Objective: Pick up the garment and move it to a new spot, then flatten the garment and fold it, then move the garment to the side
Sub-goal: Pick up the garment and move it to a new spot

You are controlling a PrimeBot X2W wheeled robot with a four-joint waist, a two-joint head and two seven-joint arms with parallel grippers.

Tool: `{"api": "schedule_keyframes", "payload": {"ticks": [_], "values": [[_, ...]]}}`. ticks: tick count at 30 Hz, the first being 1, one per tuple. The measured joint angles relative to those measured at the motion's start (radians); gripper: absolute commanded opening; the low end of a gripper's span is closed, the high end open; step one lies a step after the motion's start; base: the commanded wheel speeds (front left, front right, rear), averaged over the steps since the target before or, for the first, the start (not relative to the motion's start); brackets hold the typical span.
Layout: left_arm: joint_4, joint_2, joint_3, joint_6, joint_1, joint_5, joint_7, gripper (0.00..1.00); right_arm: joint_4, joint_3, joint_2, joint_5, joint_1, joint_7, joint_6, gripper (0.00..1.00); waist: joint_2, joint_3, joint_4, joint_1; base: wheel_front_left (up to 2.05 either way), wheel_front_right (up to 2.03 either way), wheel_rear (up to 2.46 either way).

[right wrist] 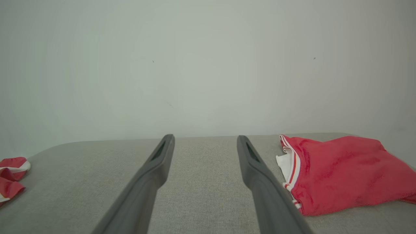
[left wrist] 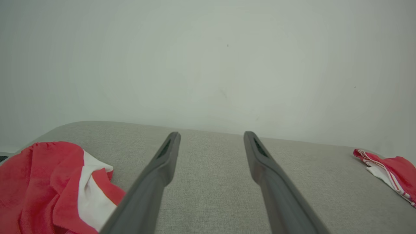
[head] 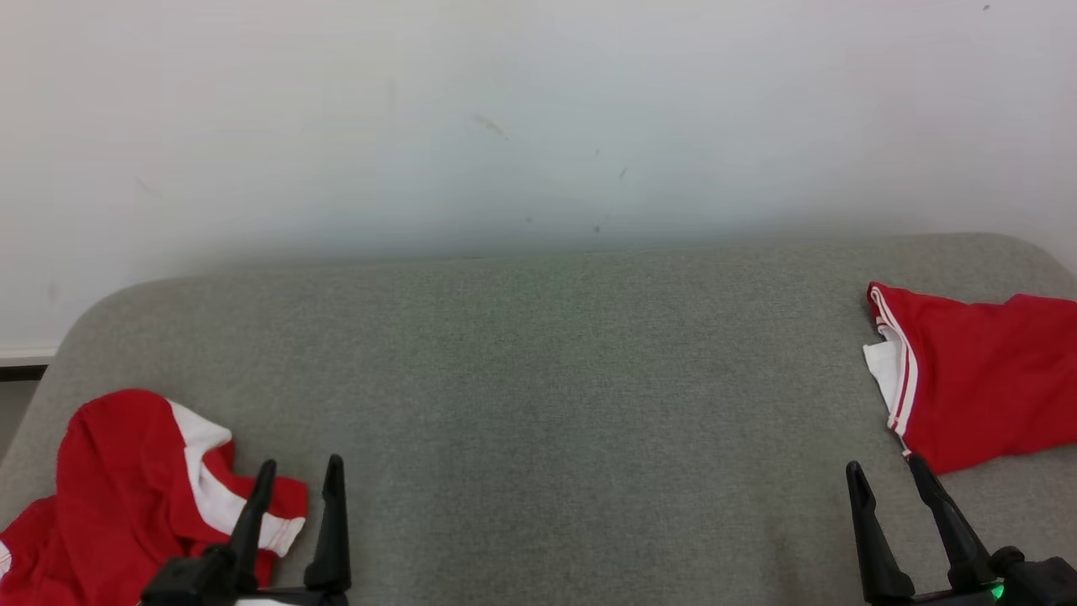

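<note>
A crumpled red and white garment (head: 126, 471) lies at the near left of the grey padded table (head: 547, 379). My left gripper (head: 301, 461) stands open just right of it, one finger over its white-edged hem, nothing between the fingers. The left wrist view has that garment (left wrist: 42, 182) left of my open left gripper (left wrist: 212, 133). A second red garment (head: 976, 379) with white trim lies fairly flat at the right edge. My right gripper (head: 884, 463) is open just in front of its near corner. In the right wrist view this garment (right wrist: 341, 175) lies right of my open right gripper (right wrist: 205, 136).
A pale wall (head: 538, 109) rises directly behind the table's rounded far edge. The grey cloth surface stretches wide between the two garments. A strip of floor and skirting (head: 21, 370) shows past the table's left corner.
</note>
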Motion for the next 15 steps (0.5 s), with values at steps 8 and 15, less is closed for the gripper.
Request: {"api": "schedule_keyframes", "payload": {"ticks": [8, 15], "values": [[0.021, 0.0, 0.017, 0.009, -0.03, 0.018, 0.0, 1.0, 0.032, 0.035, 0.002, 0.016, -0.033, -0.001, 0.0, 1.0, 0.0, 0.009, 0.083, 0.0001, 0.0, 0.0, 0.0], [0.03, 0.0, 0.052, 0.005, -0.039, 0.029, 0.0, 1.0, 0.053, 0.046, 0.009, 0.031, -0.042, -0.001, 0.0, 1.0, 0.0, 0.014, 0.184, 0.0001, 0.0, 0.0, 0.0]]}}
